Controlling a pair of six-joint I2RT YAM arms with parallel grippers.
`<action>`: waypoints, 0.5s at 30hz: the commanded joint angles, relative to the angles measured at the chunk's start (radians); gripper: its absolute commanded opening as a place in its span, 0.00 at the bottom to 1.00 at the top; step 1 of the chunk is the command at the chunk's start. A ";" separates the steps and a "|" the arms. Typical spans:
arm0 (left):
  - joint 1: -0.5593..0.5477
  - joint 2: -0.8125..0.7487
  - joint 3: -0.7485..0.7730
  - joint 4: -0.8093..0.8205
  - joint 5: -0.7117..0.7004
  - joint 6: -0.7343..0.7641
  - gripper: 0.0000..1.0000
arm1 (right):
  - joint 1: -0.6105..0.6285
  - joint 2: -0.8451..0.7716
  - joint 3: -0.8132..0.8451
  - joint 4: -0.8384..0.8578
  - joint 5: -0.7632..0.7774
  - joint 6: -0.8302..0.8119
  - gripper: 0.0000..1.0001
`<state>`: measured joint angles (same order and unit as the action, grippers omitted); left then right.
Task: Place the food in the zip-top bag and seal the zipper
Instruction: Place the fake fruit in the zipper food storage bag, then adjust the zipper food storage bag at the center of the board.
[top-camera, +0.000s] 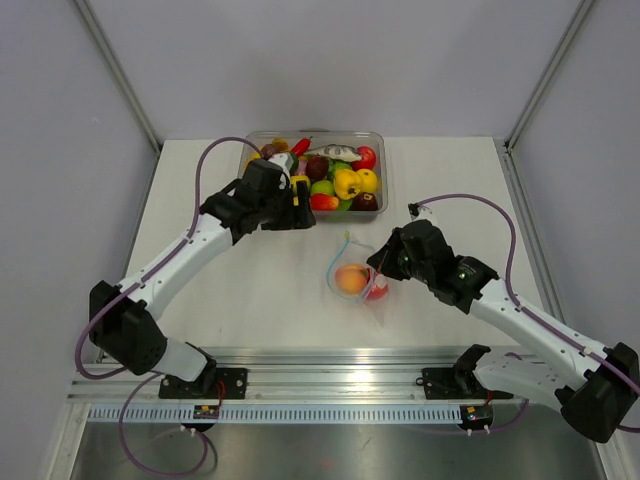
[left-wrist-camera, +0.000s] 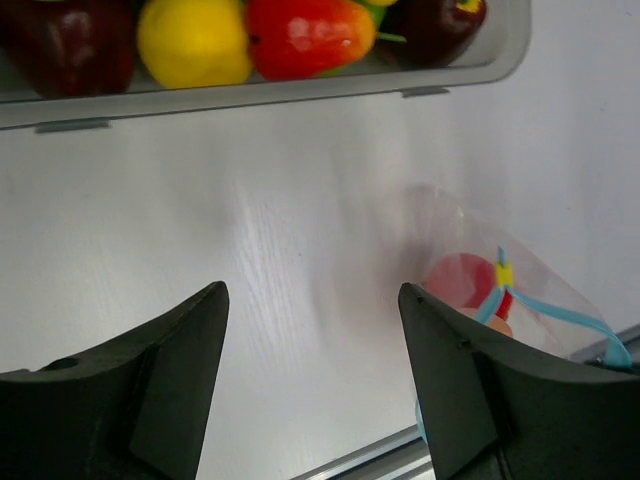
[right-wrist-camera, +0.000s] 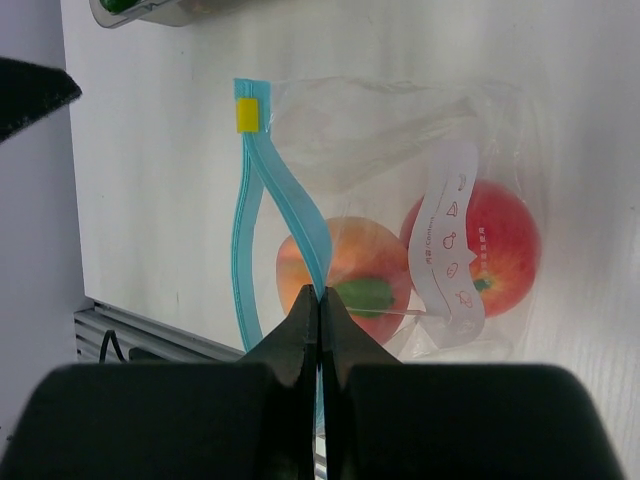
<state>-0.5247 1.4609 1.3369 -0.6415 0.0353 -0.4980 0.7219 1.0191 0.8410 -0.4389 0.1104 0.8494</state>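
The clear zip-top bag (top-camera: 357, 280) lies mid-table, also in the right wrist view (right-wrist-camera: 400, 150). Inside it are an orange fruit (right-wrist-camera: 350, 262) and a red round fruit (right-wrist-camera: 495, 245). Its mouth is open: the two sides of the teal zipper (right-wrist-camera: 290, 200) bow apart below a yellow slider (right-wrist-camera: 246, 115). My right gripper (right-wrist-camera: 320, 292) is shut on one zipper strip; it also shows in the top view (top-camera: 380, 265). My left gripper (left-wrist-camera: 312, 300) is open and empty above bare table between tub and bag, seen from the top (top-camera: 298, 218). The bag shows at its right (left-wrist-camera: 530, 285).
A rigid clear tub (top-camera: 380, 140) at the table's back holds several toy fruits, including a green one (top-camera: 322, 187); its near wall shows in the left wrist view (left-wrist-camera: 300, 88). A metal rail (top-camera: 340, 365) runs along the near edge.
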 joint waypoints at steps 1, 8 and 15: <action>-0.061 -0.077 -0.067 0.089 0.115 -0.025 0.74 | -0.003 0.010 0.018 0.022 -0.015 -0.019 0.00; -0.133 -0.137 -0.248 0.203 0.238 -0.047 0.79 | -0.003 0.016 0.020 0.031 -0.017 -0.016 0.00; -0.219 -0.106 -0.364 0.293 0.267 -0.112 0.61 | -0.003 0.010 0.021 0.023 -0.011 -0.013 0.00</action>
<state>-0.7174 1.3518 0.9962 -0.4545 0.2523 -0.5713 0.7219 1.0336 0.8410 -0.4389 0.1097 0.8478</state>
